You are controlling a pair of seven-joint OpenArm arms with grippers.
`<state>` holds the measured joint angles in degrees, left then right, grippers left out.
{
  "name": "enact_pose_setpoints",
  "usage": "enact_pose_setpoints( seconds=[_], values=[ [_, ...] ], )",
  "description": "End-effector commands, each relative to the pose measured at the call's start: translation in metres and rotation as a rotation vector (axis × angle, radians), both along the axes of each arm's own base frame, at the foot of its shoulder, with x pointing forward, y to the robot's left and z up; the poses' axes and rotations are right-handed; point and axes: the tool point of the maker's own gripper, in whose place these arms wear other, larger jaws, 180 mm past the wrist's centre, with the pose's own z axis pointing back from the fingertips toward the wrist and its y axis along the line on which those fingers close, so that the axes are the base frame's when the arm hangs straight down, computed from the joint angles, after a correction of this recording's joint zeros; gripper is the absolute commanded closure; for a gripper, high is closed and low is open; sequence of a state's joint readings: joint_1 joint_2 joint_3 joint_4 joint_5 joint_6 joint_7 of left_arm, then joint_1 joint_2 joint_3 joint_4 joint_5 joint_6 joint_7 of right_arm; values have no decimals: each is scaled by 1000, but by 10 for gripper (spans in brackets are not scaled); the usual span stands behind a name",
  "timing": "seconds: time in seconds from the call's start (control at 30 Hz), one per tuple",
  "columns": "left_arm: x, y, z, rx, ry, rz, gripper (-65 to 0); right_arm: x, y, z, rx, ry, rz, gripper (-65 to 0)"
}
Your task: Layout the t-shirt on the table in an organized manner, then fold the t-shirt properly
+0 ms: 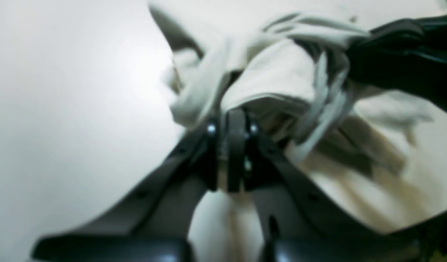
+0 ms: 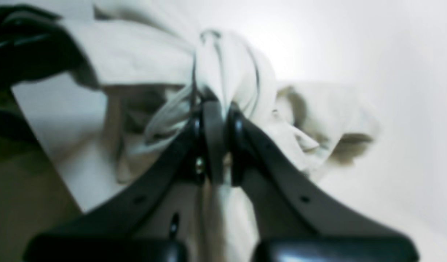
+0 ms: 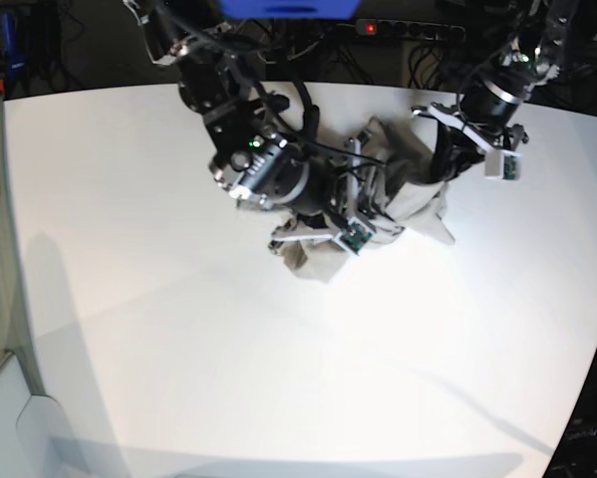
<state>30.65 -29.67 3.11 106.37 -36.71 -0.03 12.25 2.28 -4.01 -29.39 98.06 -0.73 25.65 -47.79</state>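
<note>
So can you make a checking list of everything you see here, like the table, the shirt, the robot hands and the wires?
Surface: the white table is smooth and bare apart from the shirt.
Job's things: the t-shirt is a crumpled heap, not laid out, not folded.
Clutter: nothing seen.
Grippers: the left gripper is shut on bunched cloth; the right gripper is shut on another bunch. Both views are blurred.
Cables: black cables run along the right arm; a power strip with a red light lies behind the table.
Surroundings: dark floor with tangled wires beyond the far edge; details too dim to tell.
</note>
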Motion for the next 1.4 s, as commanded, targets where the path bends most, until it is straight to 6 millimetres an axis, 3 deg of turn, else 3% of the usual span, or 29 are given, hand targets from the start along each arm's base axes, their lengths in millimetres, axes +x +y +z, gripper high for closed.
enact_pose_setpoints(
  seconds=[0.0, 0.13, 0.27, 0.6, 0.97, 1.1, 1.27, 1.37],
  values=[
    [7, -3, 17, -10, -59, -11, -3, 17, 4, 30, 55, -83, -10, 0],
    [11, -13, 40, -34, -115, -32, -3, 29, -7, 46, 37, -150, -14, 0],
    [21, -7, 64, -39, -182, -5, -3, 46, -25, 55, 38, -175, -72, 0],
    [37, 35, 93, -221, -212, 165, -3, 84, -65, 76, 39, -231, -198, 0],
    [29, 94, 102, -300, -245, 391, -3, 116, -109, 102, 52, -289, -333, 0],
    [28, 103, 106, -302, -268, 428, -3, 122, -119, 105, 22, -273, -360, 0],
    [24, 110, 76, -304, -198, 465, -3, 117, -116, 100, 13, -249, -355, 0],
    [23, 107, 69, -308, -179, 463, -3, 108, -109, 97, 30, -235, -348, 0]
  ],
)
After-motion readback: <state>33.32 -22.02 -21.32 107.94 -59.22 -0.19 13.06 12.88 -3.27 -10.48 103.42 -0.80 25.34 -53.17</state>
